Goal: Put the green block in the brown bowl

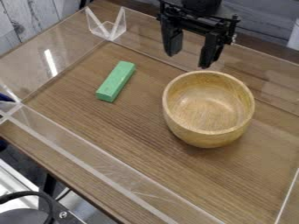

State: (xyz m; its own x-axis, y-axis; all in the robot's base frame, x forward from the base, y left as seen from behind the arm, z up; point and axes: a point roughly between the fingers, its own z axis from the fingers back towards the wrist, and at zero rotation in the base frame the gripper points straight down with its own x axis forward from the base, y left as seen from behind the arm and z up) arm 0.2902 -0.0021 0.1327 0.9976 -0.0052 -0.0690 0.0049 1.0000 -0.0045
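Observation:
The green block [115, 80] lies flat on the wooden table, left of centre, its long side running toward the upper right. To its right stands the brown bowl [209, 107], upright and holding nothing. My gripper [191, 51] hangs above the table behind the bowl's far rim, pointing down. Its two black fingers [172, 41] stand apart and open, with nothing between them. It touches neither the block nor the bowl.
Low clear plastic walls [70, 129] border the wooden table [140, 144] at the front, left and back. A clear angled bracket [107, 24] stands at the back left corner. Bare wood lies between block and bowl.

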